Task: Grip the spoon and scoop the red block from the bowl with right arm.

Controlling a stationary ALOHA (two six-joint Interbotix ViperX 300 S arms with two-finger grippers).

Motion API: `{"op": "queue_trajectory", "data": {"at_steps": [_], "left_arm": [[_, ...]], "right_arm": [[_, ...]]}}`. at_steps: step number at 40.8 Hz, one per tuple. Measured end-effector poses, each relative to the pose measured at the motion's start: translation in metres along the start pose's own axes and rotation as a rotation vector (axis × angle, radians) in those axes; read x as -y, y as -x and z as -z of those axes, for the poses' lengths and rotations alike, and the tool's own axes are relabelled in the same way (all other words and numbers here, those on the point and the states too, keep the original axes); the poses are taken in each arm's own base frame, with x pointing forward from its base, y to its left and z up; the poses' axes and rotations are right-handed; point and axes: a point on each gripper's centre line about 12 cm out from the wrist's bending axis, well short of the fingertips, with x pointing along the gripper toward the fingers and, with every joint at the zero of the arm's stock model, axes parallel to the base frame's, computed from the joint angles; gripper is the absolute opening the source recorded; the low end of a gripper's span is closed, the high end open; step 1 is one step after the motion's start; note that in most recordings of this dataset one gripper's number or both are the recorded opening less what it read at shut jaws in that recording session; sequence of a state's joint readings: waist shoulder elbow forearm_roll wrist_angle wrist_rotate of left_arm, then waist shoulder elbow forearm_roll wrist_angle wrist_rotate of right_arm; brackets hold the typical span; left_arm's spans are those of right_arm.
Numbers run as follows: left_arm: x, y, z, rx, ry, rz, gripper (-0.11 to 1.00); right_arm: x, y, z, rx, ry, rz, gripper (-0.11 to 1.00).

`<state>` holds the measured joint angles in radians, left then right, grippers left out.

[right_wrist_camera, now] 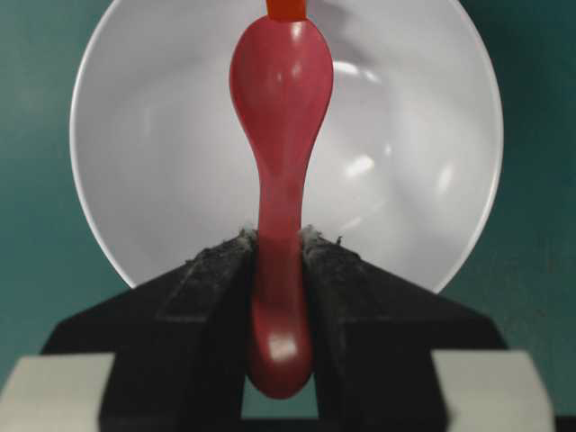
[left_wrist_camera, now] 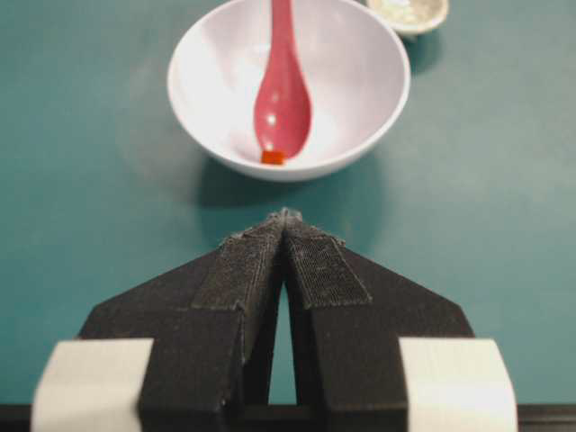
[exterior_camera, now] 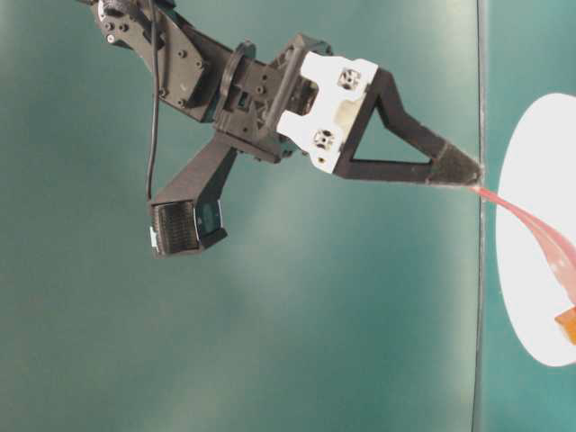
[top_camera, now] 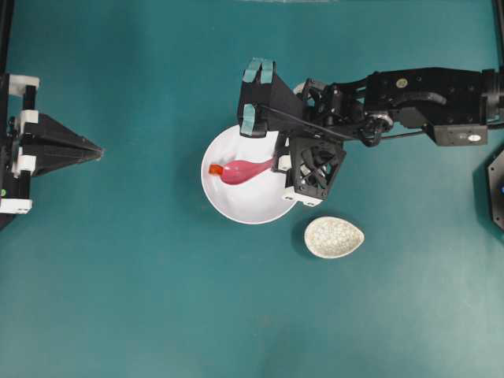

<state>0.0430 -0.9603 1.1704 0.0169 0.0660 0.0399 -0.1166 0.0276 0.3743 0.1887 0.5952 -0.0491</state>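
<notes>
right now the right gripper (right_wrist_camera: 281,241) is clamped on the handle of the spoon (right_wrist_camera: 281,135), one finger pressed against each side of it, with the butt of the handle poking back between the jaws toward the wrist. ahead of the fingertips the spoon's oval head reaches out over the bowl (right_wrist_camera: 162,207), and the red block (right_wrist_camera: 287,9) sits right at the spoon's far tip, touching it; whether the block is on the lip or just against it i cannot tell. from overhead the right gripper (top_camera: 277,164) hangs over the bowl's (top_camera: 236,201) near rim, the spoon (top_camera: 242,171) pointing away from it across the white inside, with the red block (top_camera: 216,169) at the far end. a speckled beige dish (top_camera: 335,237) lies on the teal table (top_camera: 118,276) just beside the bowl, off to the gripper's side. the left gripper (left_wrist_camera: 284,225) sits well apart from the bowl, its two tips pressed together with nothing between them, pointed at the bowl (left_wrist_camera: 207,117).
</notes>
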Motion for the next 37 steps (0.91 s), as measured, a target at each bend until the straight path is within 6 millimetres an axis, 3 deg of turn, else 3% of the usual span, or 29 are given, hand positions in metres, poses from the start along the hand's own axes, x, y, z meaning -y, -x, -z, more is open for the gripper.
{"op": "queue_trajectory", "data": {"at_steps": [14,37], "left_arm": [[0.000,0.000,0.000,-0.002,0.005,0.000,0.00],[0.000,0.000,-0.001,0.002,0.011,0.000,0.00]], "right_arm": [[0.000,0.000,-0.003,0.031,0.000,0.002,0.24],[0.002,-0.010,0.008,0.078,-0.003,0.010,0.24]]}}
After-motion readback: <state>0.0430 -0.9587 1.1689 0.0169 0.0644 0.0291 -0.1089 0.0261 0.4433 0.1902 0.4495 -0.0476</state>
